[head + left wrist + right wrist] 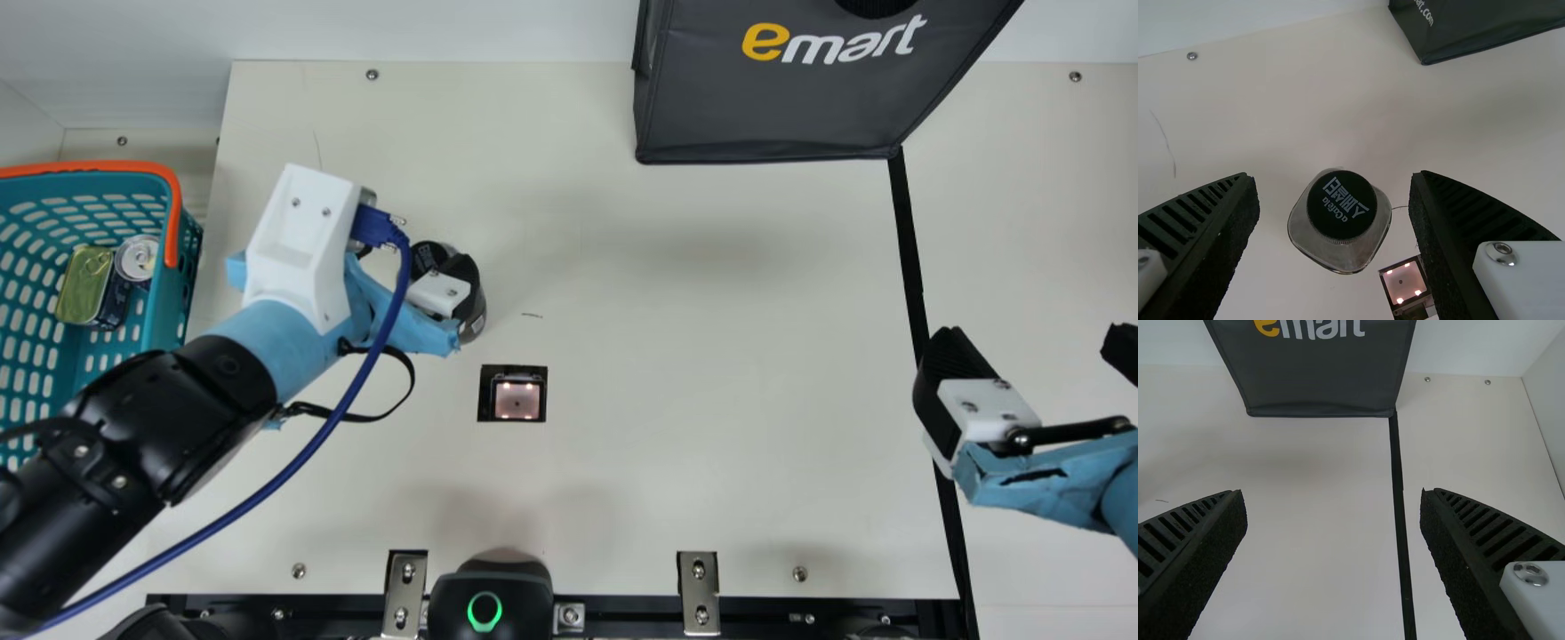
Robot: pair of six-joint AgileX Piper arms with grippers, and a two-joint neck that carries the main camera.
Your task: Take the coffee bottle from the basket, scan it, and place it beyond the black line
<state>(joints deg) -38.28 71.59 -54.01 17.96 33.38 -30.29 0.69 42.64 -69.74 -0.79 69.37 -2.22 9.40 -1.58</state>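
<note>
Low in the middle of the main view, a little lit scanner (517, 396) sits in the worktop (711, 356); at the right, the right hand (1036, 342) is wide open by the black line (905, 222). Left of the middle, the left hand (436, 276) is open too; the left wrist view shows the coffee bottle (1341, 207) standing up, with gaps at both fingers; a dark bag (765, 107) is at the top.

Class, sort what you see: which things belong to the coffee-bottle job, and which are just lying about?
Part of the job:
- coffee bottle, out on the table
- left claw, open, the bottle between its fingers
- basket
- scanner
- black line

Just lying about:
- gold-topped tin and round can, in the basket
- dark bag
</note>
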